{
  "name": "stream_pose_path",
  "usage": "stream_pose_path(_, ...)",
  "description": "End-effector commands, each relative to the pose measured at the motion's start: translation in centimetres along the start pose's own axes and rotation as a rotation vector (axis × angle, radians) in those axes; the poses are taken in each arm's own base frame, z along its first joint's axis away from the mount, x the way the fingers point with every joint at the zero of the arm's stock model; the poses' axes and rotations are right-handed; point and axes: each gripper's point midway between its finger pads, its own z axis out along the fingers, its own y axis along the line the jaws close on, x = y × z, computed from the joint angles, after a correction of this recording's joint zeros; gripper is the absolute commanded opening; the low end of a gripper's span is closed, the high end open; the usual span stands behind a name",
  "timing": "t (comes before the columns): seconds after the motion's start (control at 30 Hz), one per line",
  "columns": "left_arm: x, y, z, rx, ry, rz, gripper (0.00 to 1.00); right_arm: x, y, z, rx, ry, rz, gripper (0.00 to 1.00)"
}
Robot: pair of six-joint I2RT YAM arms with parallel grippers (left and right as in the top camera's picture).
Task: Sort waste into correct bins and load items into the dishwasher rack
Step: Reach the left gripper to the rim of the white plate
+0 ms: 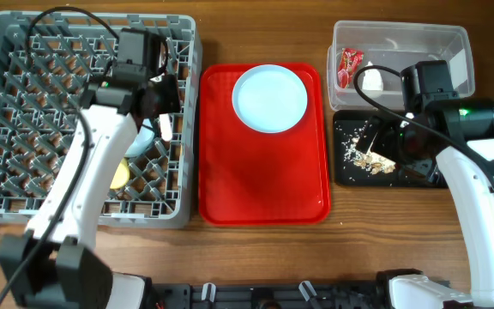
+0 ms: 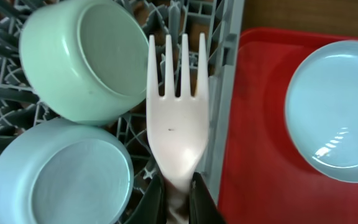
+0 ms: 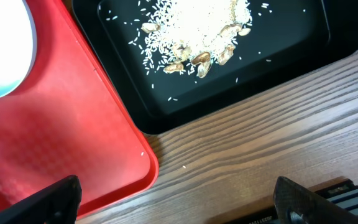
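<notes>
one move from loaded, by the look of it: pinches the white plastic fork [image 2: 178, 124] by its handle in the left gripper [image 2: 178, 194], jaws pressed on it, over the dishwasher rack [image 2: 227, 62] just inside its right wall. points tines straight away from the jaws, beside a mint bowl [image 2: 82, 59] and a pale blue bowl [image 2: 61, 177]. likely calls for lowering along that axis. hangs the right gripper [image 3: 179, 198], jaws spread wide, well apart by the black tray [image 3: 278, 68].

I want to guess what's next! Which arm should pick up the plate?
Left. The right hand is open and empty by the black tray. The left hand is shut on the fork over the rack, near the red tray with the plate.
</notes>
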Motion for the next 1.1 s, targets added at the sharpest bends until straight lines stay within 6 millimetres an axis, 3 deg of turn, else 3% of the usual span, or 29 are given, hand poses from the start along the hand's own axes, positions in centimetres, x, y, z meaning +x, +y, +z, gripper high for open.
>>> stream_pose_path(0.0, 0.7, 0.1, 2.6, -0.019, 0.057, 0.032, 0.14, -0.4, -0.1, -0.5, -0.001, -0.020, -0.002, 1.00)
stream_pose_path(0.07, 1.2, 0.2, 3.7, -0.026, 0.086, 0.035, 0.24, -0.4, -0.1, -0.5, -0.001, -0.020, -0.002, 1.00)
stream_pose_path(0.17, 1.6, 0.2, 4.4, -0.031, 0.107, 0.037, 0.64, -0.4, -0.1, -0.5, -0.001, -0.020, -0.002, 1.00)
stream_pose_path(0.2, 1.6, 0.2, 4.4, -0.031, 0.107, 0.037, 0.68, -0.4, -0.1, -0.5, -0.001, -0.020, -0.002, 1.00)
stream_pose_path(0.33, 1.8, 0.0, 4.4, -0.021, 0.116, 0.035, 0.73, -0.4, -0.1, -0.5, -0.001, -0.020, -0.002, 1.00)
stream_pose_path(0.53, 2.2, -1.2, 3.5, 0.004, 0.119, 0.058, 0.68, -0.4, -0.1, -0.5, -0.001, -0.021, -0.002, 1.00)
stream_pose_path(0.67, 1.6, -5.7, 1.1, 0.163, 0.058, 0.110, 0.75, -0.5, 0.0, -0.5, -0.003, -0.024, -0.002, 1.00)
stream_pose_path(0.8, 0.8, -12.2, -0.8, 0.315, -0.050, 0.205, 0.78, -0.5, 0.0, -0.5, -0.003, -0.024, -0.003, 1.00)
stream_pose_path(0.97, 2.1, -19.2, 0.3, 0.410, -0.113, 0.393, 0.79, -0.4, 0.0, -0.5, -0.003, -0.023, -0.002, 1.00)
stream_pose_path(1.07, 3.8, -21.7, 1.9, 0.430, -0.104, 0.506, 0.82, -0.4, 0.0, -0.5, -0.002, -0.023, -0.002, 1.00)
